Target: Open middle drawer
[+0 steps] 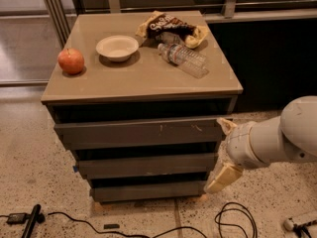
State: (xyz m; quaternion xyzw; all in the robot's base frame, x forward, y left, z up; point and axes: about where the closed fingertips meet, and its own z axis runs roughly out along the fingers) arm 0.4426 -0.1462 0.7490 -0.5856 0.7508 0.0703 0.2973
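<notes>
The grey-brown cabinet has three drawer fronts. The middle drawer (146, 165) has a plain flat front and looks shut. It sits below the top front with pale scratch marks (138, 132) and above the short bottom front (148, 190). My gripper (223, 151) is at the cabinet's right front corner, level with the right end of the middle drawer. Its cream fingers are spread apart, one fingertip (226, 125) by the top front and the other (221, 178) near the bottom front. It holds nothing.
On the cabinet top (133, 81) lie a red apple (71, 61), a white bowl (117, 47), a chip bag (171, 28) and a clear plastic bottle (182, 59) on its side. Black cables (233, 221) run over the speckled floor in front. A dark wall panel stands behind on the right.
</notes>
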